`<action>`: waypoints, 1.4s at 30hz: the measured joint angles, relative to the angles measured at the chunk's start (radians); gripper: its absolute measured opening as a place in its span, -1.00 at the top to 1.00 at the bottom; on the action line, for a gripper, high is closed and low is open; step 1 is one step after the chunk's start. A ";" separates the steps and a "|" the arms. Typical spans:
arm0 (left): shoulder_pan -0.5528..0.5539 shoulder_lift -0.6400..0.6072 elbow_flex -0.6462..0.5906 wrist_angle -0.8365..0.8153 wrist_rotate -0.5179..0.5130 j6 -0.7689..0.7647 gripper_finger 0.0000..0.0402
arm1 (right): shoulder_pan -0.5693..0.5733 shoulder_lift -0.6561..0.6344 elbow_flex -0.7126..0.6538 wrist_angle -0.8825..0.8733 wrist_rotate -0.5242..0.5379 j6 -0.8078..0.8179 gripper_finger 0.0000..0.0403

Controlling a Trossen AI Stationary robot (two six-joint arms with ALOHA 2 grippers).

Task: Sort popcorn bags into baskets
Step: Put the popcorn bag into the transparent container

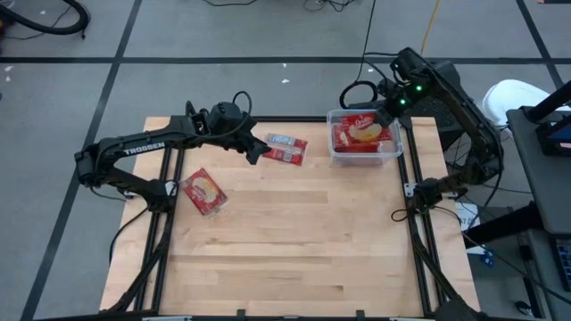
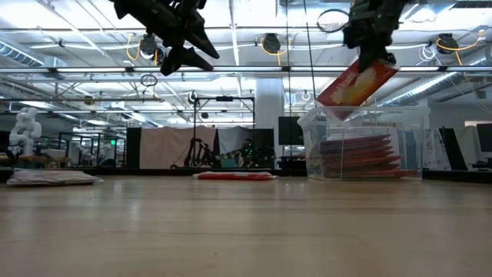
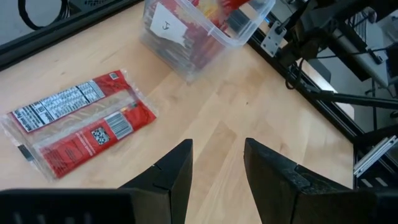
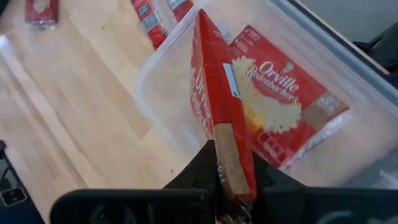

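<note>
The clear basket (image 1: 396, 152) (image 2: 365, 146) stands at the table's far right with red popcorn bags stacked flat inside (image 4: 283, 109). My right gripper (image 1: 385, 111) (image 2: 370, 48) hovers above it, shut on one more bag (image 2: 357, 83). A bag lying print side up (image 1: 285, 148) (image 3: 78, 121) rests flat left of the basket. Another bag, picture side up (image 1: 203, 191), lies flat at the table's left. My left gripper (image 1: 255, 148) (image 3: 217, 171) is open, raised above the table just left of the print-side bag, touching nothing. My right gripper pinches the bag by one short end (image 4: 231, 163) between its two fingers, coming from above and pointing down. The bag hangs tilted below the fingers, edge-on in the wrist view. Its lower end (image 2: 332, 98) dips past the basket's rim.
Black frame rails run along the table's left side (image 1: 166, 192), right side (image 1: 412, 192) and far edge. Bare wood covers the middle and near half of the table (image 1: 294, 241). A white label (image 3: 163, 26) is on the basket's wall.
</note>
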 joint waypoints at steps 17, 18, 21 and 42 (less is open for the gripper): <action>-0.053 0.000 0.000 0.001 0.001 -0.003 0.27 | -0.065 0.233 -0.001 0.117 -0.056 0.062 0.92; -0.056 0.000 0.000 0.001 0.001 -0.003 0.27 | -0.070 0.239 -0.001 0.124 -0.056 0.068 0.92; -0.062 0.000 0.000 0.001 0.000 -0.002 0.27 | -0.080 0.247 -0.001 0.134 -0.036 0.092 0.89; -0.006 0.000 -0.083 -0.021 -0.041 0.033 0.27 | -0.073 0.171 -0.001 0.209 0.179 0.244 -0.12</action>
